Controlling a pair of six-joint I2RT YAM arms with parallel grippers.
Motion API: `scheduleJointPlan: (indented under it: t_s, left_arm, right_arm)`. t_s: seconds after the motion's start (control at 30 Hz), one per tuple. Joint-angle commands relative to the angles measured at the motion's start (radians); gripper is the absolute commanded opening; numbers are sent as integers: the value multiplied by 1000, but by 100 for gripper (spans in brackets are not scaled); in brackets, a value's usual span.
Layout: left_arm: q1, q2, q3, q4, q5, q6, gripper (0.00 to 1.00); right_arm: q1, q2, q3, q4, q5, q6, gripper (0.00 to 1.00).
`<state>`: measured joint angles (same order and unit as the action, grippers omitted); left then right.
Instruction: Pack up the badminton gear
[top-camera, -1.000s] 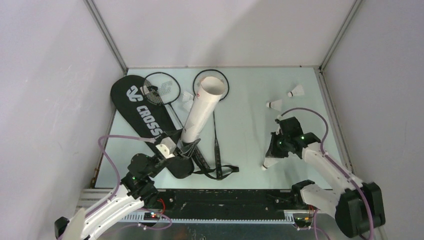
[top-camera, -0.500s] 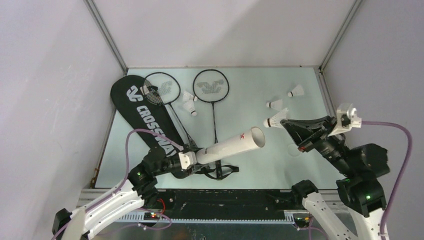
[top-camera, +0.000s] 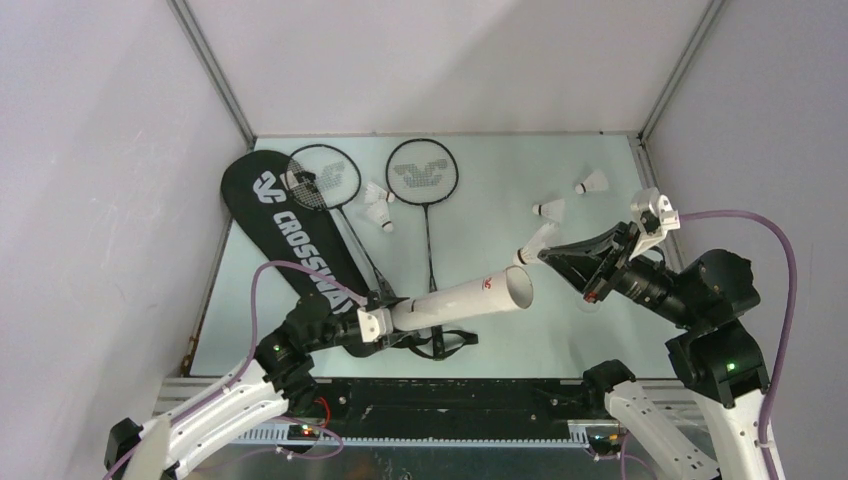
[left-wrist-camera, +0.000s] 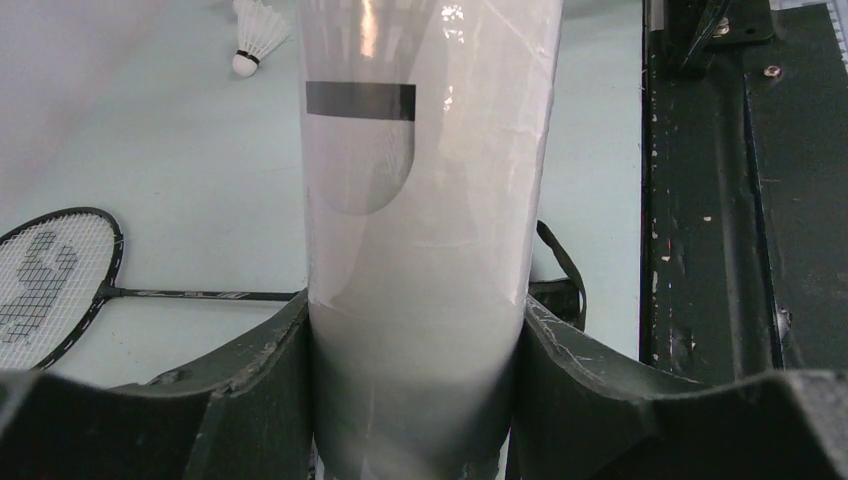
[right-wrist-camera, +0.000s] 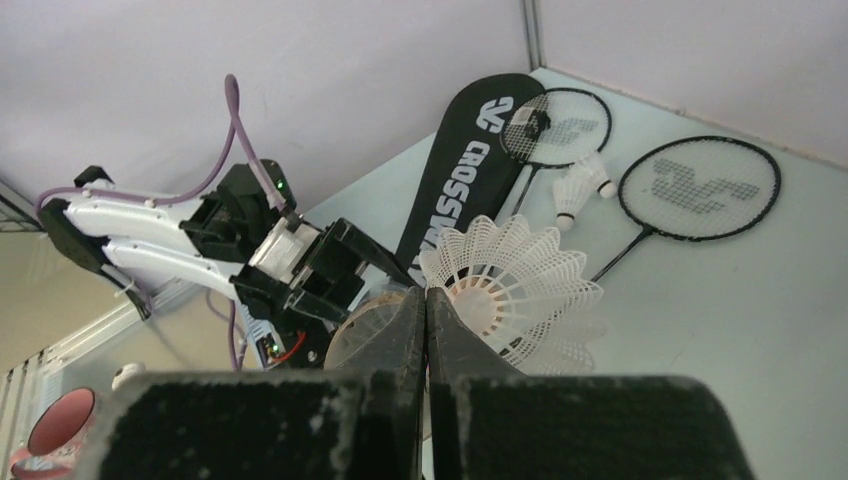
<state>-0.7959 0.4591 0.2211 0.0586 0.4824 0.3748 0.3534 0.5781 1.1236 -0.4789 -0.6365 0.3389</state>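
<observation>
My left gripper (top-camera: 372, 320) is shut on the long white tube (top-camera: 462, 298) and holds it off the table, its open end pointing right; the tube fills the left wrist view (left-wrist-camera: 430, 150). My right gripper (top-camera: 545, 256) is shut on the skirt edge of a white shuttlecock (top-camera: 532, 243), just above the tube's open mouth (right-wrist-camera: 375, 325); the shuttlecock shows in the right wrist view (right-wrist-camera: 515, 290). Two black rackets (top-camera: 322, 178) (top-camera: 422, 172) and the black CROSSWAY bag (top-camera: 290, 230) lie at the back left. Two shuttlecocks (top-camera: 377, 203) lie between the rackets, two more (top-camera: 548, 209) (top-camera: 592, 182) at the right.
Grey enclosure walls stand close on the left, back and right. A black strap (top-camera: 445, 343) lies under the tube near the front edge. The black base rail (left-wrist-camera: 740, 200) runs along the table's near edge.
My right gripper has carried its shuttlecock up, close to the tube's mouth. The tube's open end has dipped slightly in my left gripper.
</observation>
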Motion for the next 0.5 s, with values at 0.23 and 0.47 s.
scheduleJointPlan:
  t_s: [0.23,0.47]
  left_arm:
    - [0,-2,64,59,1,17,26]
    - [0,11,63,75,3,15,26]
  right_arm:
    - [9,-54,24,-117,-30,-36,0]
    - [12,-56,-54,-21,-139,67,0]
